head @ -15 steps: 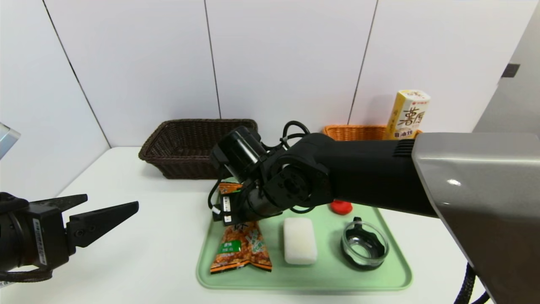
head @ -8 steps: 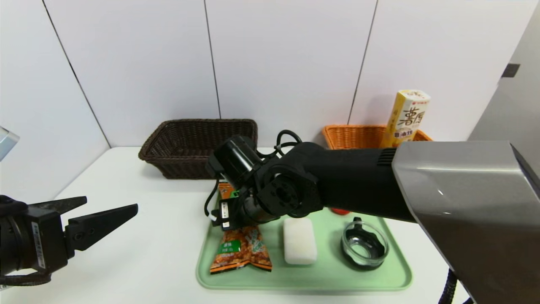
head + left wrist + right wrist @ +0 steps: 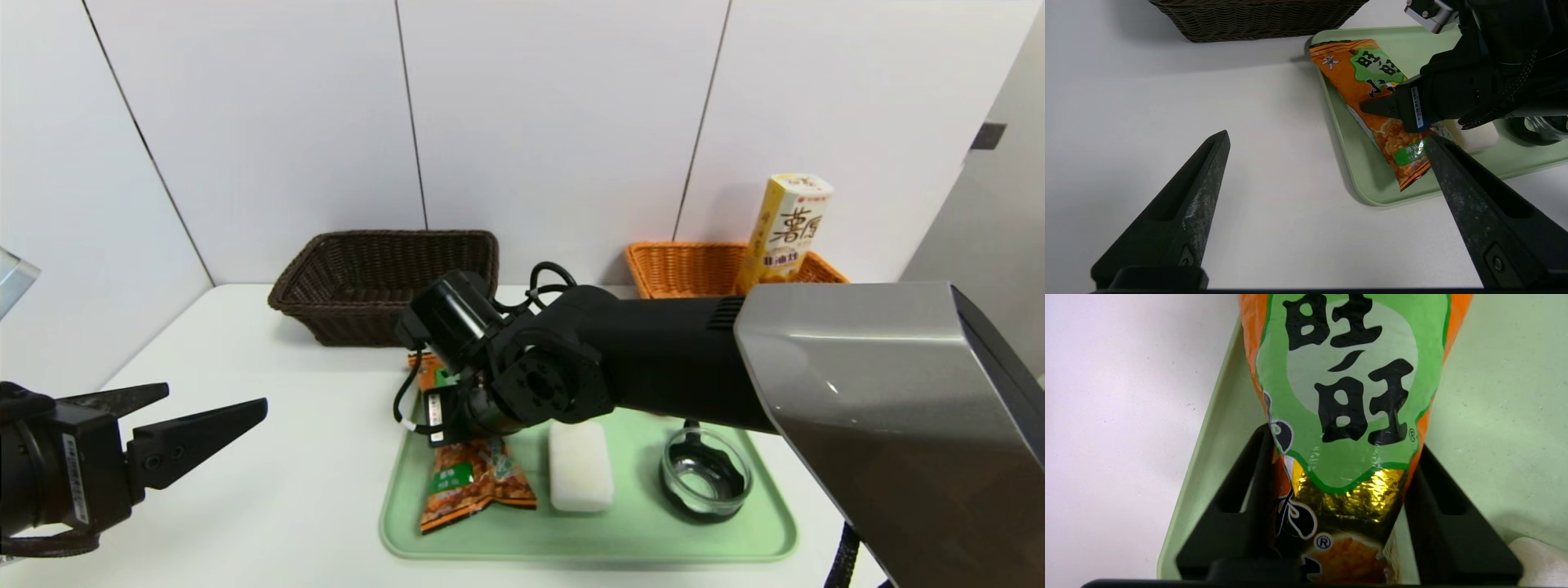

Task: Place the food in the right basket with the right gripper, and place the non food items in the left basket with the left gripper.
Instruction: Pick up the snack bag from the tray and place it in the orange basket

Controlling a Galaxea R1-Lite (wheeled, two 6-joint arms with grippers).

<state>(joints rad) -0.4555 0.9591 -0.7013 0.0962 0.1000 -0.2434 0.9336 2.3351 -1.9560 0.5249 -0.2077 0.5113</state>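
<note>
Where the snack bag lies: as the right gripper (image 3: 1345, 443) pinches its sides, the orange Want Want snack bag (image 3: 1349, 396) lies lengthwise along the left side of the green tray (image 3: 653, 549).
Right gripper: closing on the bag, over the tray's left part.
Left gripper (image 3: 1329, 138): parked with fingers spread, left of the tray, holding nothing.
Orange basket (image 3: 686, 265): behind the tray's right part, with a yellow-and-white snack carton (image 3: 788, 224) standing tilted in it, one food item apparently done.
Brown basket (image 3: 367, 322): behind the tray's left corner, presumably the goal for non-food.
Left to sort: the bag, seemingly the food in hand; the white block (image 3: 580, 465), mid-tray, and the clear glass vessel (image 3: 707, 474) with a black part, on the tray's right, both probably non-food.
In the way: the right arm (image 3: 653, 347) spans the tray and hides part of it, so more items cannot be ruled out. It would likely have to withdraw before the left gripper reaches the white block.
</note>
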